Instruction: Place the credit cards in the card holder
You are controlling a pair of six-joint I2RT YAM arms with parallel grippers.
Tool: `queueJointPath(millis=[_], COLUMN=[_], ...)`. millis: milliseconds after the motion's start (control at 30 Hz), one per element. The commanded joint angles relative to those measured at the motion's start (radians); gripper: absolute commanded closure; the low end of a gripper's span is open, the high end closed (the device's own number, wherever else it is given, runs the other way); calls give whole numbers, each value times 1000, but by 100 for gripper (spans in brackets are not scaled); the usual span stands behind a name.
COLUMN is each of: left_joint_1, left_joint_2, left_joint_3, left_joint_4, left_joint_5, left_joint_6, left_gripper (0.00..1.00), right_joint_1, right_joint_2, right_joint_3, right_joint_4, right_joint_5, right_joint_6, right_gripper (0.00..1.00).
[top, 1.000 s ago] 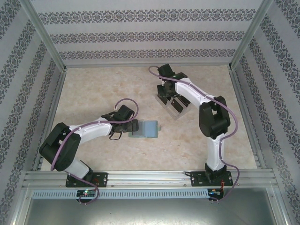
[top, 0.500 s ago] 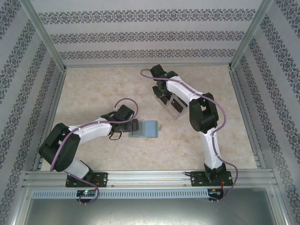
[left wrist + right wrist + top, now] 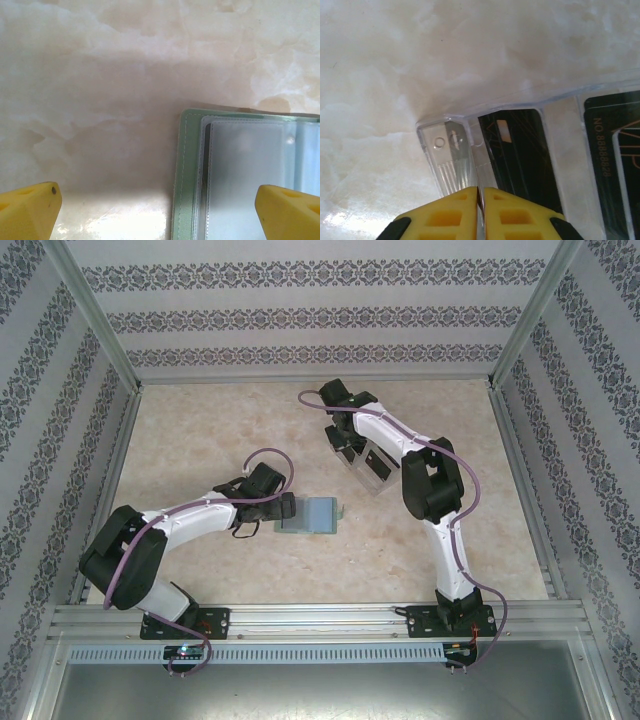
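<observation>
The grey-green card holder (image 3: 318,515) lies open on the table, its clear sleeves (image 3: 245,170) facing up. My left gripper (image 3: 290,510) stands open over its left edge, and in the left wrist view the left gripper (image 3: 157,196) straddles that edge with nothing between its fingers. Black credit cards (image 3: 520,155) sit in the slots of a clear plastic tray (image 3: 451,150), with another card (image 3: 615,150) to the right. My right gripper (image 3: 480,192) is down at the tray (image 3: 375,472). Its fingers are pressed together on the thin dark edge of a card.
Metal frame rails and patterned walls (image 3: 110,440) box in the marble-look table. Open tabletop (image 3: 200,430) lies behind the left arm and at the near right (image 3: 500,550).
The right arm shifted left over the tray a second ago, then held. Its jaws have closed together. The left arm and the card holder have not moved.
</observation>
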Motion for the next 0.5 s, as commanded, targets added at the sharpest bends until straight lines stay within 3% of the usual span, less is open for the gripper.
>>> queueJointPath(millis=[0,100,200,467], left_joint_1=[-2,-2,-2,-3], left_joint_2=[-27,-31,-36,-33], left_joint_3=[-13,-14,-15,-8], left_joint_4=[-24,-24,-25,-24], left_joint_5=[-11,-12,-14,-10], left_joint_6=[-12,-14,-13,-15], left_gripper=[0,0,0,0], right_joint_1=[-1,-4,-5,-5], right_joint_2=[9,13,13,-54], right_joint_3=[34,34,33,66], right_joint_4=[-32,-35,-41,-44], right_joint_5=[-40,-50,-59,-101], right_joint_6=[-6,-8,-8,11], right_gripper=[88,89,100,100])
